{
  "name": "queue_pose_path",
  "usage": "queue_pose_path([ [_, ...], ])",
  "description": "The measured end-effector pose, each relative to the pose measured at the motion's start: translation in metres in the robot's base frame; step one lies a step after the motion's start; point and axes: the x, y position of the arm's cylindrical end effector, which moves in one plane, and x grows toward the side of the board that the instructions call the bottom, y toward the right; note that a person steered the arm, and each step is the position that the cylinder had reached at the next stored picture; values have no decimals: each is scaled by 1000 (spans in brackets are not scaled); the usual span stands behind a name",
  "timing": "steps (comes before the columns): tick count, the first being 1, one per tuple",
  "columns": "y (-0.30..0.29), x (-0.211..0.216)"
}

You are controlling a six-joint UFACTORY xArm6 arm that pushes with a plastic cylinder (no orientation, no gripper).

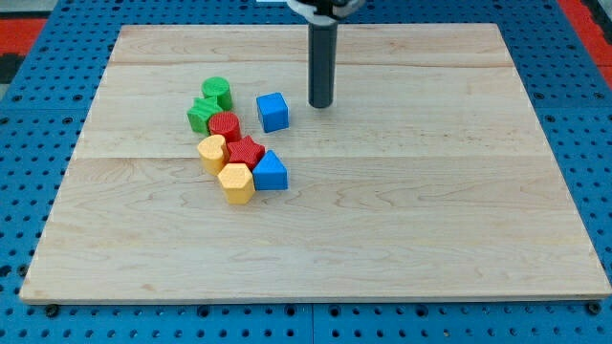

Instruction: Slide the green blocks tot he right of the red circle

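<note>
Nearest the board's bottom edge sits the yellow hexagonal block [236, 182], touching the blue triangular block [271, 172], red star block [246, 151] and another yellow block [211, 152]. Above them, the red circle [225, 126] touches the green star block [202, 115]; the green cylinder [217, 93] lies just beyond. My tip [320, 104], a bare rod, stands right of the blue cube [273, 112], clear of it.
</note>
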Motion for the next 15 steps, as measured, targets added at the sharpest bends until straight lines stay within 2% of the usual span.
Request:
queue_pose_path([
  [2, -52, 30],
  [3, -72, 30],
  [4, -32, 28],
  [5, 26, 86],
  [6, 22, 163],
  [7, 0, 154],
  [8, -49, 113],
  [9, -56, 127],
  [10, 1, 134],
  [11, 52, 74],
  [12, 51, -19],
  [13, -26, -76],
  [14, -92, -40],
  [15, -123, -23],
])
